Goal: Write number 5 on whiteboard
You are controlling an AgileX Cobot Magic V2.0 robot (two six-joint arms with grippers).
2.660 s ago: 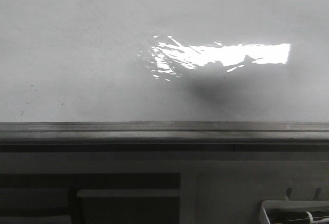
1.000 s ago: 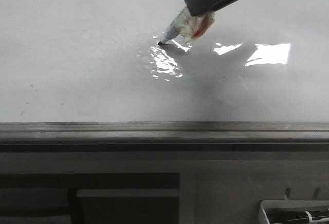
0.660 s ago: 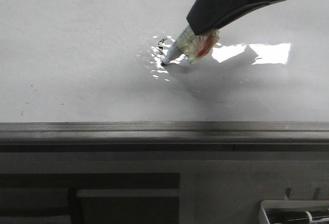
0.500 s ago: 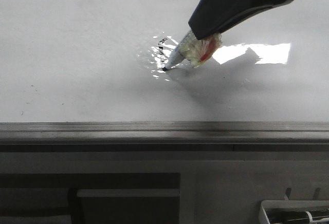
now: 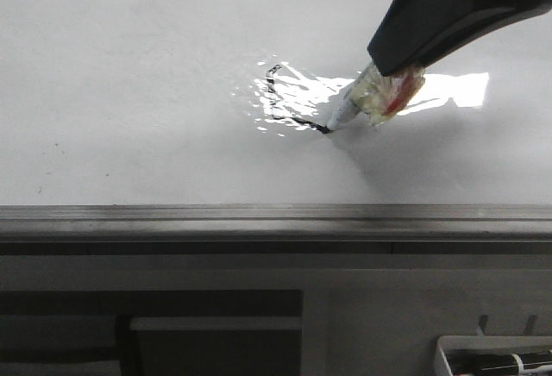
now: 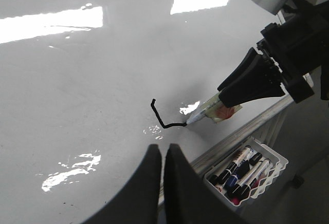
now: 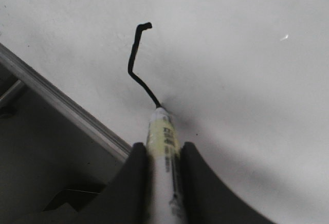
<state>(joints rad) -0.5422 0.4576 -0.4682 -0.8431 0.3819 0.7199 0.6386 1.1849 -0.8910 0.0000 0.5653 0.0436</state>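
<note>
Right gripper [image 7: 160, 154] around marker [image 7: 163, 131]

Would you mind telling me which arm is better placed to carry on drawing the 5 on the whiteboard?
The right. Its gripper clamps the marker, tip on the whiteboard at the end of the unfinished stroke. The left gripper is shut, empty and off the board.

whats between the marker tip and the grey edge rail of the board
Only bare whiteboard. In the front view nothing lies between the marker tip and the rail.
</note>
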